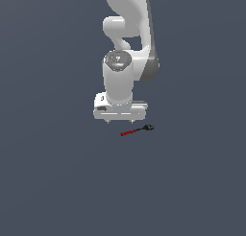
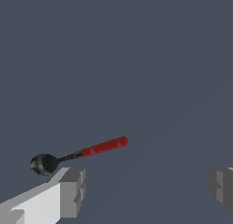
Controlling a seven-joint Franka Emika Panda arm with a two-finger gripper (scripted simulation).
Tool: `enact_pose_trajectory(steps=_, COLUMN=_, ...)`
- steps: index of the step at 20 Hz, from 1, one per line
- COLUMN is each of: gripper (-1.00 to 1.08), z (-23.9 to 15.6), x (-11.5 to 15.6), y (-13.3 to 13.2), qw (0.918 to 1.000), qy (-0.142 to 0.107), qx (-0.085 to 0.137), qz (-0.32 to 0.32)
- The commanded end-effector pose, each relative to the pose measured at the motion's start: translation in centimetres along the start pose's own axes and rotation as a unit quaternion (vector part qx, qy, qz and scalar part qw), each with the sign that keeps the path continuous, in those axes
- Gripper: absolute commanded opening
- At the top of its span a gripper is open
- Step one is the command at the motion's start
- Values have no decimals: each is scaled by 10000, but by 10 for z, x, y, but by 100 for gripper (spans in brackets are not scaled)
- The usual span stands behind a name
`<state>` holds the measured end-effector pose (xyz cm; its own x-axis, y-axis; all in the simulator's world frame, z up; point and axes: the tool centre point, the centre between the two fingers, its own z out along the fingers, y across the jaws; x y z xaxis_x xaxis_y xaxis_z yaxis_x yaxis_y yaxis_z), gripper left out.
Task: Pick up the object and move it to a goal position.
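The object (image 1: 137,131) is a tiny thin tool with a red handle, a dark shaft and a small black rounded head, lying flat on the grey surface. In the exterior view it rests just below the white gripper (image 1: 120,120), with its head toward the exterior view's right. The wrist view shows the object (image 2: 91,151) lying beyond the fingertips, apart from both. The gripper (image 2: 145,189) is open, its two grey fingers (image 2: 70,191) far apart with nothing between them.
A plain dark grey surface (image 1: 57,172) fills both views. The white arm (image 1: 127,33) rises above the gripper in the exterior view. No other objects or edges show.
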<state>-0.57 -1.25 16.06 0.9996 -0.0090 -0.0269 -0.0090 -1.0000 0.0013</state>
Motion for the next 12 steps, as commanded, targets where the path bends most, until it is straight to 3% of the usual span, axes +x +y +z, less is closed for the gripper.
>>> enact_pose_trajectory(steps=1, gripper=100, z=0, x=0, y=0, qw=10000, qy=0, qx=0, qz=0)
enact_pose_trajectory(steps=12, gripper=100, z=0, x=4, y=1, qw=9997, qy=-3, qx=-8, qz=-227)
